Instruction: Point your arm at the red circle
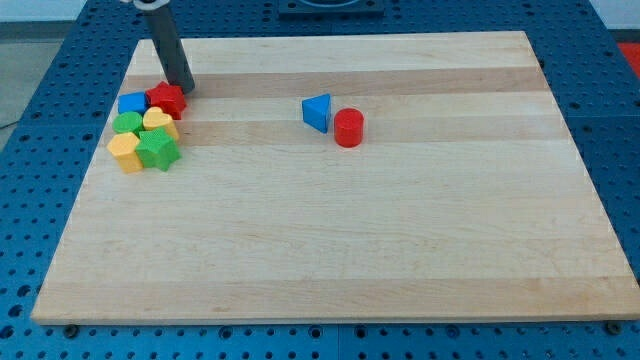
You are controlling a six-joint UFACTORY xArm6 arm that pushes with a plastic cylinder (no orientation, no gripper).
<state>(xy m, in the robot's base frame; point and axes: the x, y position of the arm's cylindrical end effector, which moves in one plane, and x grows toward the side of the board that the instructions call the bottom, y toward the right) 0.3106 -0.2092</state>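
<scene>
Nearest, at the view's bottom, the wooden board (330,270) is bare wood, set on a blue perforated table (600,150). Further up on the view's left sits a tight cluster: an orange block (125,152) and a green star (157,150) at its lower edge, then a green block (127,123) and a yellow heart (158,121), then a blue block (132,102) and a red block (166,99) at the top. Near the board's middle, well apart from the cluster, the red circle (348,128) stands upright, just right of a blue triangle (317,112) and about touching it. Farthest, my tip (186,90) rests just beside the red block's upper right; it is a plain rod holding nothing, far left of the red circle.
</scene>
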